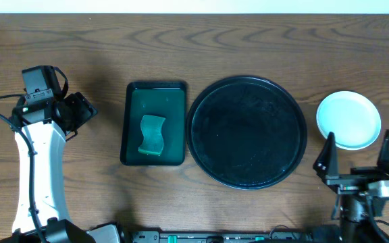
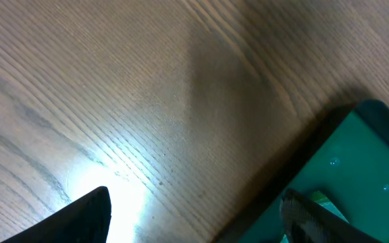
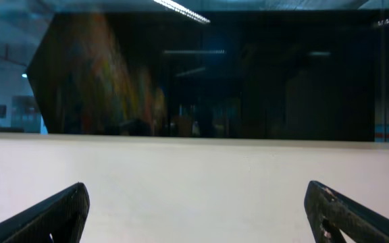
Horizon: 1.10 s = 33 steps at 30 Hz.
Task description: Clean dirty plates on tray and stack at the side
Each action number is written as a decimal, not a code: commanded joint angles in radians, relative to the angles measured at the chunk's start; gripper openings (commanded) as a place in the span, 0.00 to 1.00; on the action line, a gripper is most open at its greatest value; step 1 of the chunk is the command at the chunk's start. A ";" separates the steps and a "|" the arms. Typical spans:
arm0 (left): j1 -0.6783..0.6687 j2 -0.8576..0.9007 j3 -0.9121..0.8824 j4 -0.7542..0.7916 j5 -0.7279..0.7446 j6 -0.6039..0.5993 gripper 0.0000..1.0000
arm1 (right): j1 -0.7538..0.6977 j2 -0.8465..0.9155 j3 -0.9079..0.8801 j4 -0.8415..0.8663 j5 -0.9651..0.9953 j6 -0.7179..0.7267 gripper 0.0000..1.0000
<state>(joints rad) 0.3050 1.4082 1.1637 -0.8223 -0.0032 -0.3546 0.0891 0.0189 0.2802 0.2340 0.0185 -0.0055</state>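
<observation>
The large round black tray (image 1: 246, 132) sits at the table's middle with nothing on it. A white, mint-tinted plate (image 1: 348, 119) lies on the table to its right, with no smear showing on top; I cannot tell whether others lie under it. My right gripper (image 1: 358, 154) is open and empty just in front of that plate; its wrist view (image 3: 194, 206) faces a pale wall and a dark window. My left gripper (image 1: 80, 111) is open and empty at the far left, over bare wood (image 2: 194, 209), left of the green tray.
A rectangular dark green tray (image 1: 132, 152) holding a green sponge (image 1: 152, 134) stands just left of the black tray. Its corner shows in the left wrist view (image 2: 356, 155). The wooden table (image 1: 248, 47) runs behind and to the left.
</observation>
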 commanded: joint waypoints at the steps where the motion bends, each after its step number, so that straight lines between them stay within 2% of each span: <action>1: 0.004 -0.003 0.015 -0.003 -0.006 -0.001 0.80 | -0.003 -0.014 -0.088 0.045 -0.036 -0.014 0.99; 9: 0.004 -0.003 0.015 -0.003 -0.006 -0.002 0.80 | -0.036 -0.014 -0.269 0.053 -0.061 0.003 0.99; 19: 0.004 -0.003 0.015 -0.003 -0.006 -0.002 0.80 | -0.116 -0.014 -0.275 -0.319 -0.015 0.011 0.99; 33: 0.004 -0.003 0.015 -0.003 -0.005 -0.002 0.80 | -0.120 -0.014 -0.275 -0.309 -0.016 0.012 0.99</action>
<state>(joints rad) 0.3050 1.4082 1.1637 -0.8230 -0.0032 -0.3546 -0.0273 0.0120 0.0067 -0.0704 -0.0067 -0.0048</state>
